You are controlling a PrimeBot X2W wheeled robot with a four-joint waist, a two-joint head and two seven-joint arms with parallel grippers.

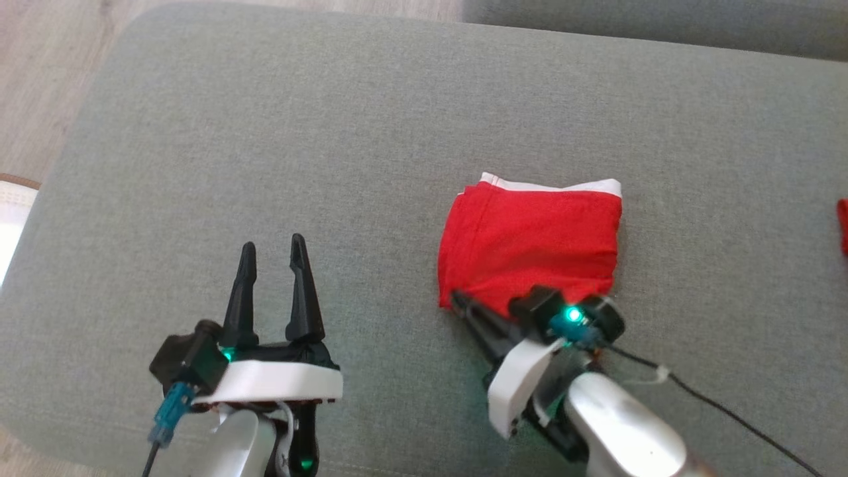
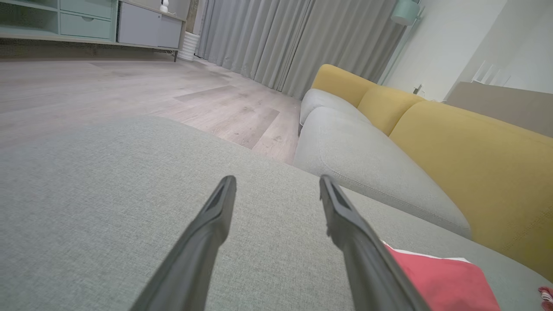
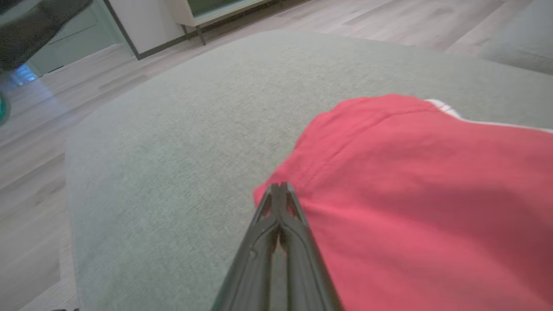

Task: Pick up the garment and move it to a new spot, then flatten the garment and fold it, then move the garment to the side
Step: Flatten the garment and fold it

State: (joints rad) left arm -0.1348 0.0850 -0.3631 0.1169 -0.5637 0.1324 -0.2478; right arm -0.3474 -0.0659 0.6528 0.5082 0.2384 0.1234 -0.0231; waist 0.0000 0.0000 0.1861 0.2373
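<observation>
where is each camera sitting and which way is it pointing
Head view: on the head, looking down at the grey cushion; shows left end effector open, right end effector at the red garment.
Left wrist view: on that wrist, looking along its open fingers over the cushion toward a yellow sofa.
Right wrist view: on that wrist, looking along shut fingers pinching the garment's corner.
Shared: all three show garment and cushion.

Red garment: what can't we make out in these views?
Near edge of the red garment: head view, the right gripper and its wrist cover it.
How many layers the shut jaws pinch: right wrist view, the jaws hide the corner.
Its full extent: right wrist view, it runs off the right and bottom edges.
A second red item: head view, cropped at the right edge; unidentifiable.
</observation>
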